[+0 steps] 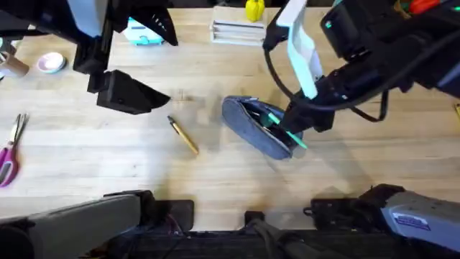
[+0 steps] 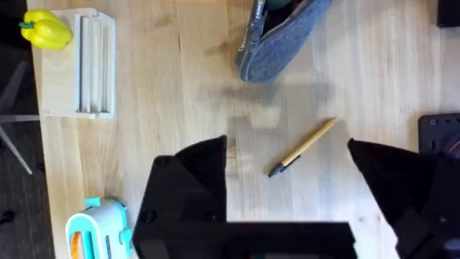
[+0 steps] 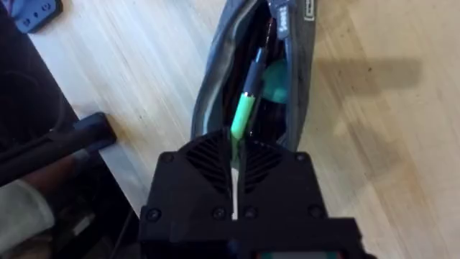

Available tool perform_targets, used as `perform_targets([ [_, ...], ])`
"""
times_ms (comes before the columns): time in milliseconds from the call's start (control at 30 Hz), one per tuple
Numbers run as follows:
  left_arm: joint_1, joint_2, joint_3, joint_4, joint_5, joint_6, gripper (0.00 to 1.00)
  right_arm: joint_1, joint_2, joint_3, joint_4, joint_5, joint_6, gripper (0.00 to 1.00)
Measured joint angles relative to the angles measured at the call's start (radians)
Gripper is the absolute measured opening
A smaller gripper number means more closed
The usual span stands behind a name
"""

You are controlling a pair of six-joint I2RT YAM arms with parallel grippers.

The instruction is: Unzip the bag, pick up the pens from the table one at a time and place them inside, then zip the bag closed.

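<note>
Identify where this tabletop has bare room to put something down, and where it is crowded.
Bare wood lies between the pink-handled scissors and the yellow-tan pen, and on the table right of the pouch. It is crowded at the pouch, where the right hand holds the green pen.

Your arms are mostly matte black, with blocky angular housings. The left gripper (image 2: 287, 187) has two broad, wedge-shaped black fingers (image 2: 205, 169). The right gripper (image 3: 236, 147) shows ribbed, fan-patterned black finger faces and small round screws along its square body. A white link with a teal light runs down your right arm (image 1: 302, 54), with a thin black cable looping beside it.
</note>
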Motion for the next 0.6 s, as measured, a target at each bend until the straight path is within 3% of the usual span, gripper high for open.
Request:
perform_targets([
  [300,0.0,0.0,0.0,0.0,0.0,0.0,0.993,0.001,0.145,0.0,0.035,0.0,-0.011,0.03],
  [600,0.0,0.0,0.0,0.0,0.0,0.0,0.993,0.001,0.239,0.0,0.21,-0.003,0.013,0.031],
])
